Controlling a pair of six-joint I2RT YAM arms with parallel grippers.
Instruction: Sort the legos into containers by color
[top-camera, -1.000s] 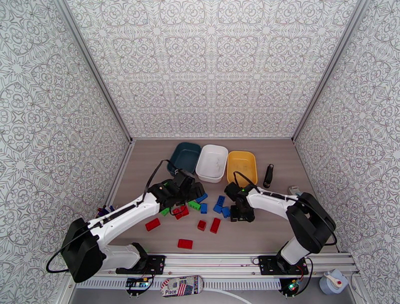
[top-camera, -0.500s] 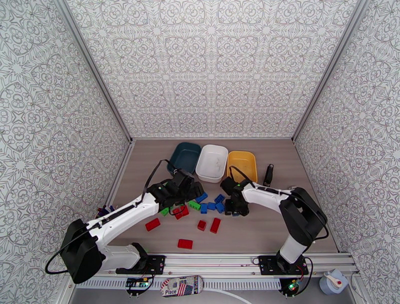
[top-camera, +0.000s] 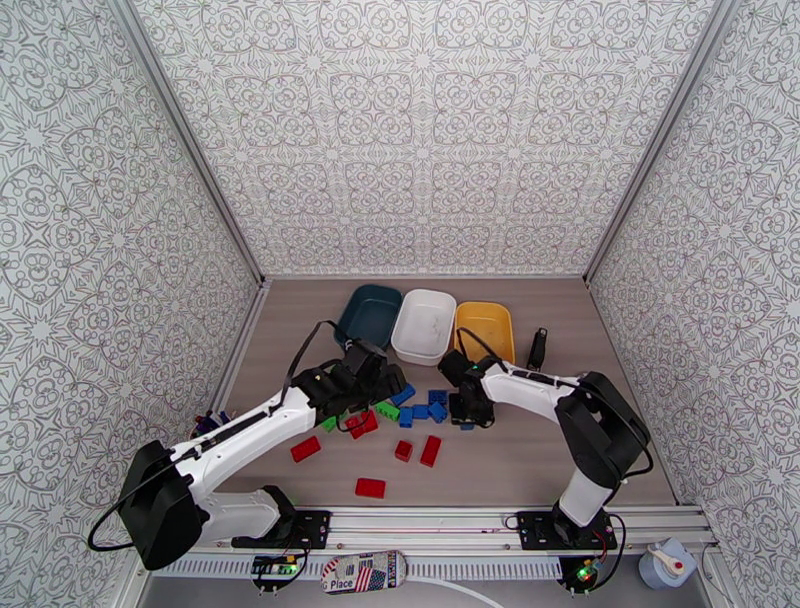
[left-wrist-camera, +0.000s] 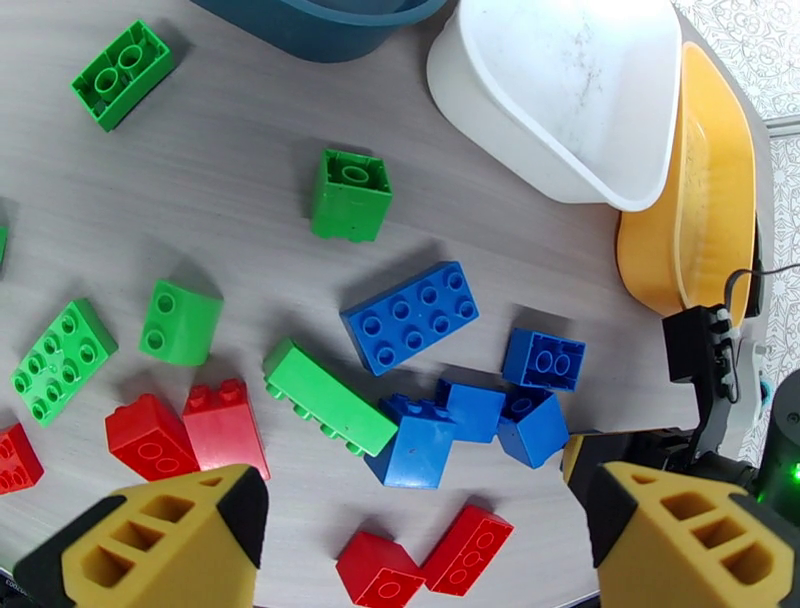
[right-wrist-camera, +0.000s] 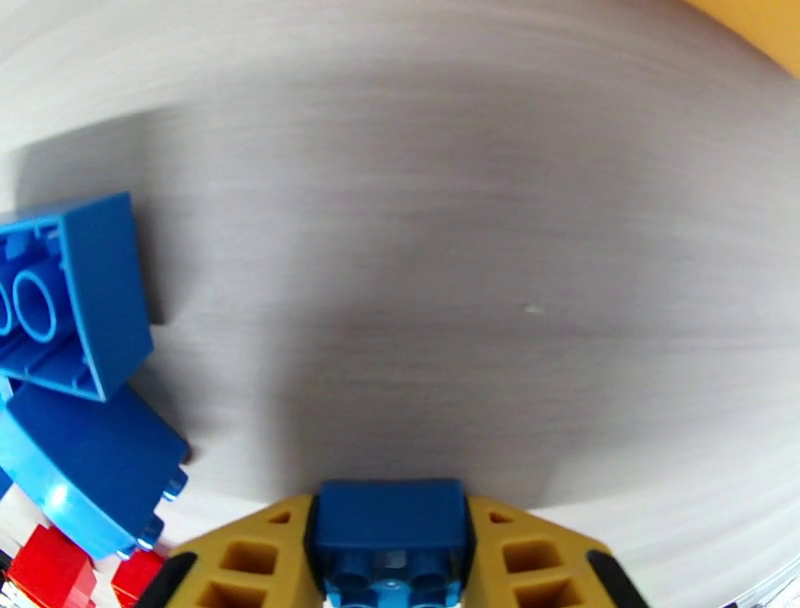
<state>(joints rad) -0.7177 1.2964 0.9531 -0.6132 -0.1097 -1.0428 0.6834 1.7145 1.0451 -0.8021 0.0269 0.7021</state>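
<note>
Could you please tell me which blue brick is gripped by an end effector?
The small blue brick clamped between the right end effector's yellow fingers; the other blue bricks lie loose on the table.

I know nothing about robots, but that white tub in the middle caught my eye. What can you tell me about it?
The white tub is a shallow, rounded-rectangular container of what looks like smooth plastic, faintly smudged inside. It stands upright and empty at the far side of the table, tight between the teal tub and the yellow tub. Whether it actually touches them I cannot tell.
</note>
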